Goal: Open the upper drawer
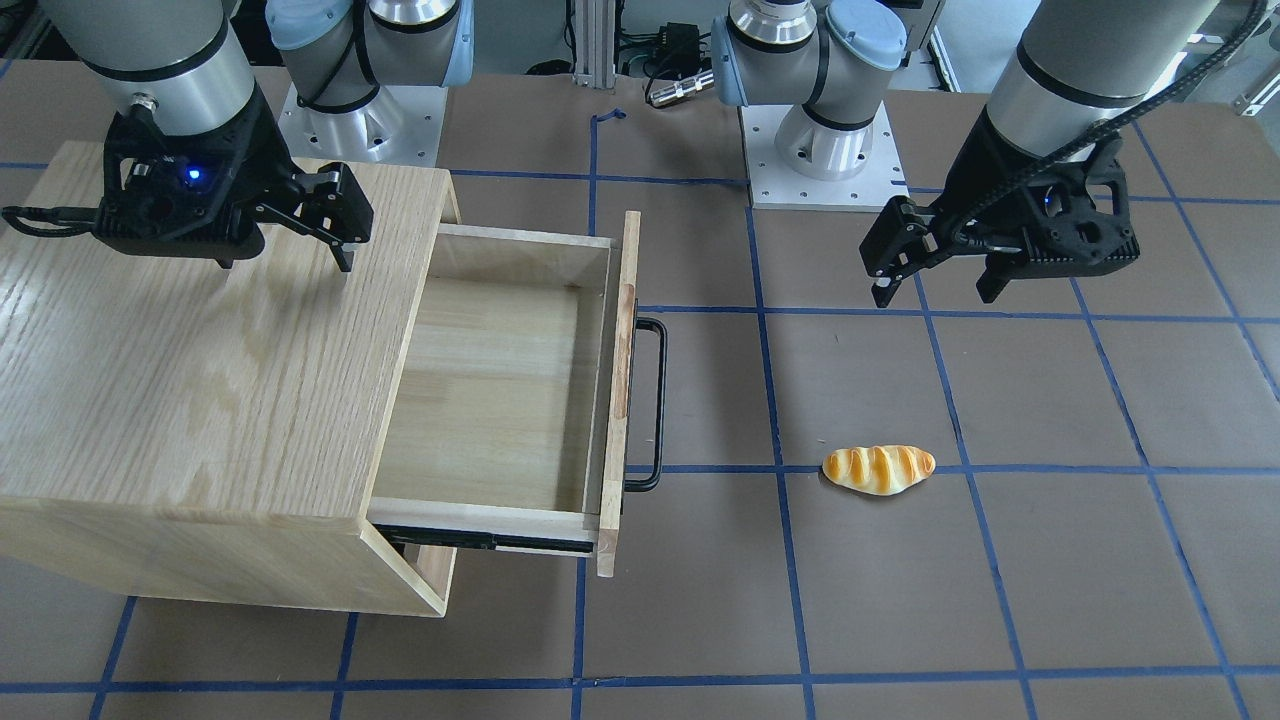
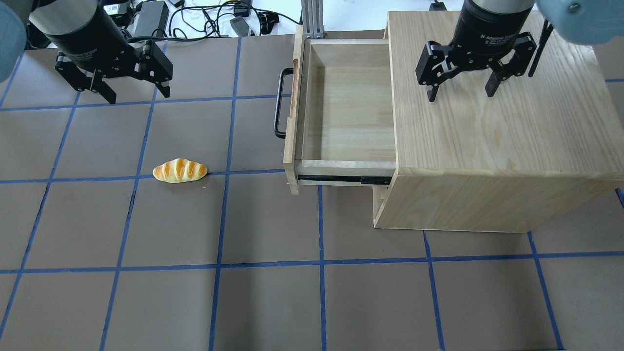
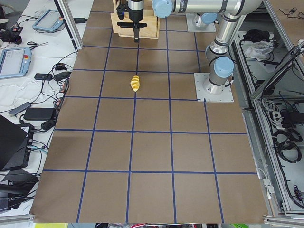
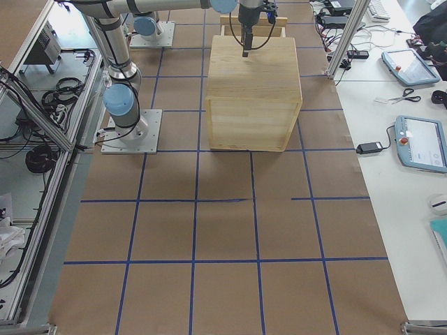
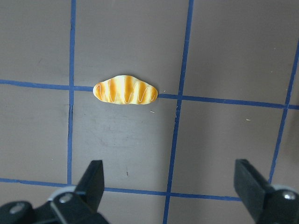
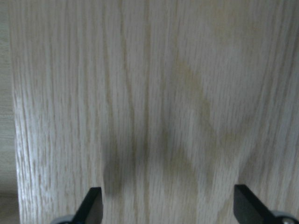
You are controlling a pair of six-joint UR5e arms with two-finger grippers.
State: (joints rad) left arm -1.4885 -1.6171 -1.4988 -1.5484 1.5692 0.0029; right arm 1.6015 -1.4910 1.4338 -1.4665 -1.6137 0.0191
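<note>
The upper drawer [image 1: 490, 400] stands pulled well out of the oak-grain cabinet [image 1: 180, 380]. It is empty, and its black bar handle [image 1: 655, 400] faces the table's middle. In the overhead view the drawer [image 2: 348, 117] and handle [image 2: 279, 103] show left of the cabinet [image 2: 487, 131]. My right gripper [image 2: 460, 95] hangs open and empty above the cabinet top [image 6: 154, 93]; it also shows in the front-facing view [image 1: 285, 262]. My left gripper [image 2: 139, 96] is open and empty above the table, away from the handle [image 1: 932, 293].
A toy bread roll [image 2: 179, 171] lies on the brown mat between my left gripper and the drawer; it also shows in the left wrist view [image 5: 125, 90]. Blue tape lines grid the mat. Cables and devices lie beyond the far table edge.
</note>
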